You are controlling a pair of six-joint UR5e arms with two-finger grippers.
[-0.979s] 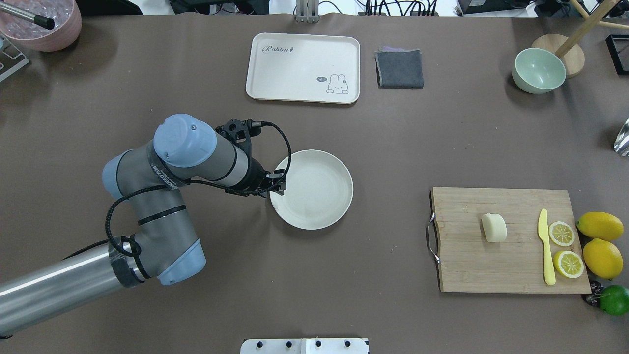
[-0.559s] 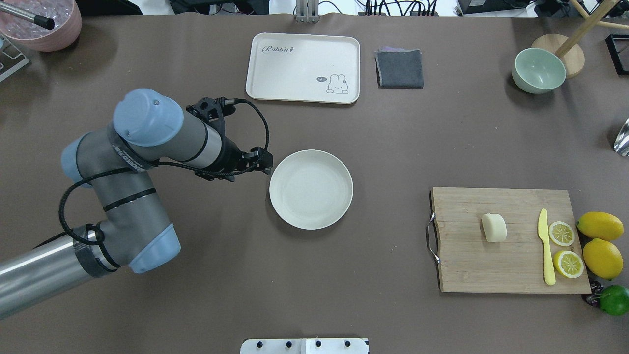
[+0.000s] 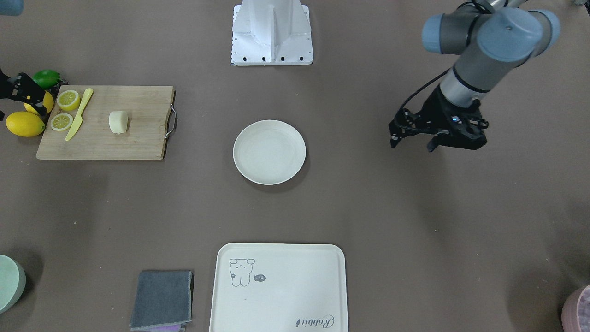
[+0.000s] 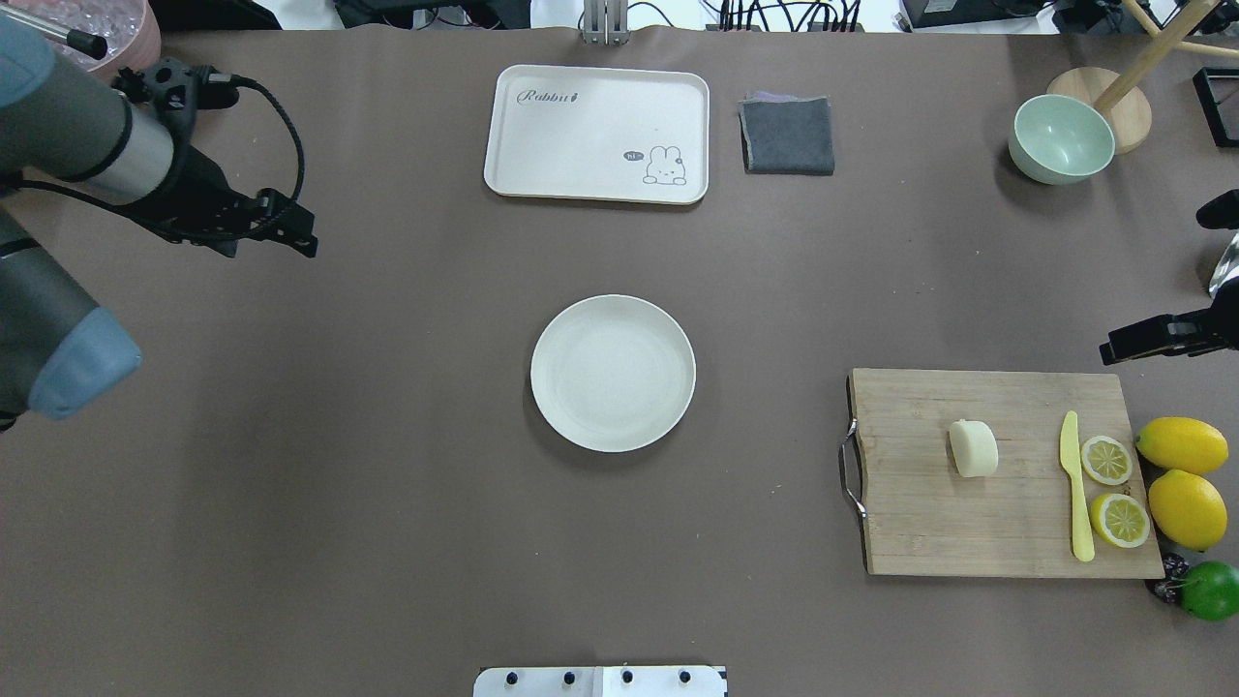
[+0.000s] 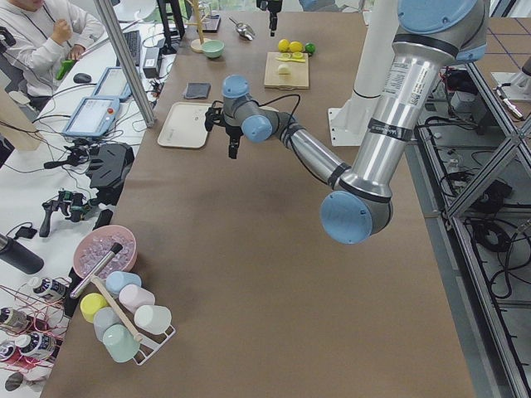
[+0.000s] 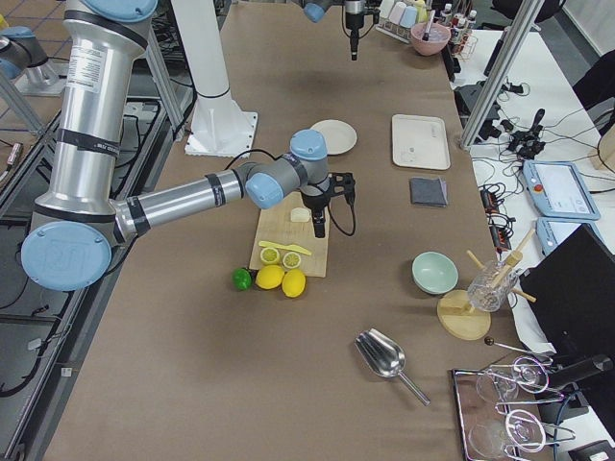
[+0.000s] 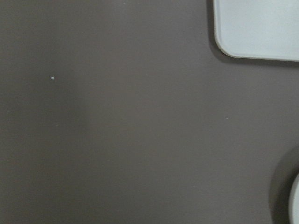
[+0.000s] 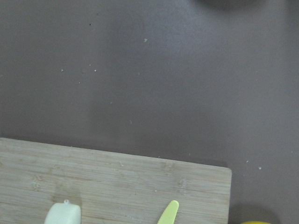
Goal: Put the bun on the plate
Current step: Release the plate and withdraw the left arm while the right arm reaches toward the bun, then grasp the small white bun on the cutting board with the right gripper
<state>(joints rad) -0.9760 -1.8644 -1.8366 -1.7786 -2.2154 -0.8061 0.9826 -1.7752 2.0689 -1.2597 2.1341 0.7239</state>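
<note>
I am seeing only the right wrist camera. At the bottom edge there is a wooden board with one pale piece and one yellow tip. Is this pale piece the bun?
Observer: Yes. In the overhead view the whole bun lies on the cutting board, beside the yellow knife and not touching it.
Operator: Thank you. Where is the plate? I do not see it.
Observer: The plate sits empty at the middle of the table, apart from the board.
Operator: Is the left arm near the plate?
Observer: No. The left gripper hangs well to the side of the plate, open and holding nothing.
</note>
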